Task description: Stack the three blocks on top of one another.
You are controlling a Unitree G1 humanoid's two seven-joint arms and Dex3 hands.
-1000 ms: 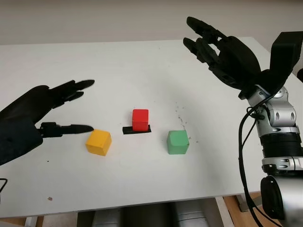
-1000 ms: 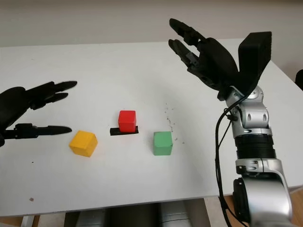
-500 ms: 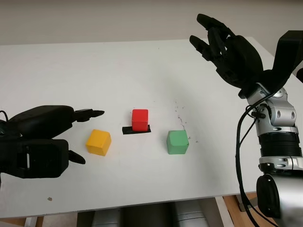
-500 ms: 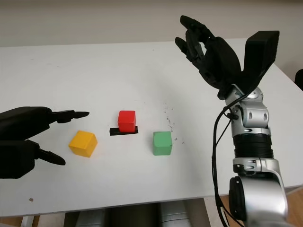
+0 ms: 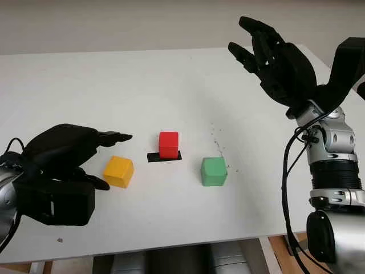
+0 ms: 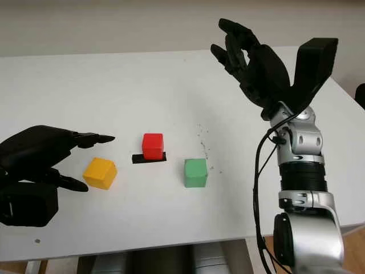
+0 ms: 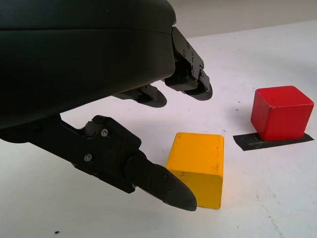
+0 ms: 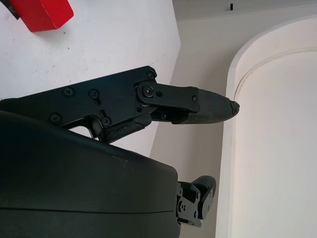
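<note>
Left hand (image 5: 71, 154): low over white table (image 5: 142, 85), just left of yellow block (image 5: 118, 172); open, holding nothing; one finger (image 7: 153, 177) beside the block's near face, others above and behind it; contact with block not confirmable. Right hand (image 5: 274, 54): raised high at far right, palm facing the table centre, open, holding nothing. Yellow block, red block (image 5: 169, 144) and green block (image 5: 214, 171): separate on the table, unstacked, in a rough row. Red block: seated on black strip (image 5: 164, 156), between the other two.
</note>
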